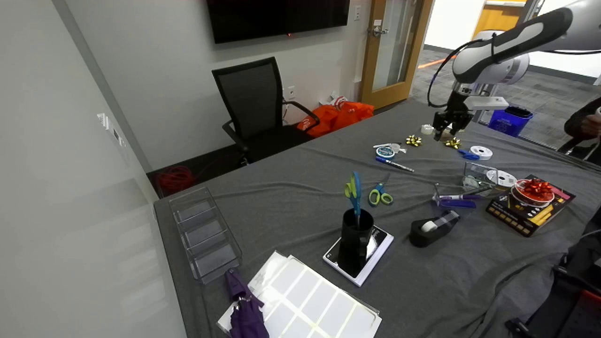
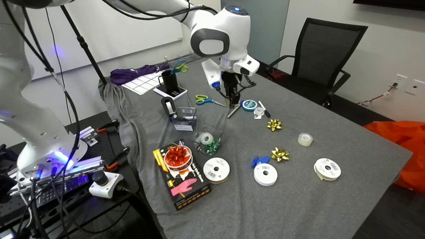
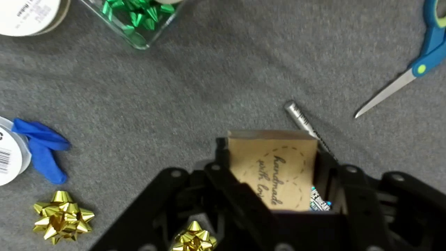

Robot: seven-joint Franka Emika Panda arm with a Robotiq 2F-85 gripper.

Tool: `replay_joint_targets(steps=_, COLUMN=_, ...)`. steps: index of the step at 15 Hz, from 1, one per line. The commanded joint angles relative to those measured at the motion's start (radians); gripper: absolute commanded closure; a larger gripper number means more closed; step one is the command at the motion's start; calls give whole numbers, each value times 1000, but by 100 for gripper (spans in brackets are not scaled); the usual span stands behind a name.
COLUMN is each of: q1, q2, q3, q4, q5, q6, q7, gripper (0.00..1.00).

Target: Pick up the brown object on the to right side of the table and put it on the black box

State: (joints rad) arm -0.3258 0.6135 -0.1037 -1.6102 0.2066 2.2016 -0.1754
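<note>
One black box (image 2: 196,176) is lying flat on the gray table (image 2: 292,205), nearest in an exterior view, and one red bow (image 2: 178,155) is sitting on a round red-and-white piece (image 2: 179,165) on top of it. Three white ribbon spools (image 2: 265,180) are making a row beside the box, the first just next to it, and one blue piece (image 2: 260,161) is lying at the edge of the middle spool. Two gold bows (image 2: 280,154) are resting beyond, near one tape roll (image 2: 305,139). Two clear bins (image 2: 214,130) are standing behind the box, the closer one holding one green bow (image 2: 212,146) and one white roll (image 2: 203,138). Two pens (image 2: 233,113) and one round tin (image 2: 249,105) are lying close together farther on, near one pair of scissors (image 2: 211,100).

Over this part of the table the arm (image 2: 229,26) is reaching out and bending at the wrist, its gripper (image 3: 273,157) pointing down. The jaws are standing apart by just the width of the one brown object (image 3: 278,170), pressing on both its sides and holding it off the table, well apart from the black box. One black mug (image 2: 170,83) is standing farther back with a second pair of scissors (image 2: 180,67) in it, and one purple umbrella (image 2: 132,73) is lying beyond.
</note>
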Motion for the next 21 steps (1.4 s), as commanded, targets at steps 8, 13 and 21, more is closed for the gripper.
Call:
replay_joint_targets(steps=8, q1=-145, q2=-326, q3=-81, q4=-358, q5=-81, q6=-139, q7=-545, gripper=69)
replay_joint_targets(steps=13, q1=-179, q2=-337, q3=-169, q4=-400, q5=-154, q6=-97, q7=-752, gripper=69)
replay_joint_targets(steps=21, q1=-171, q2=-319, q3=-227, q4=-532, q5=-203, q6=111, q7=-683, gripper=69)
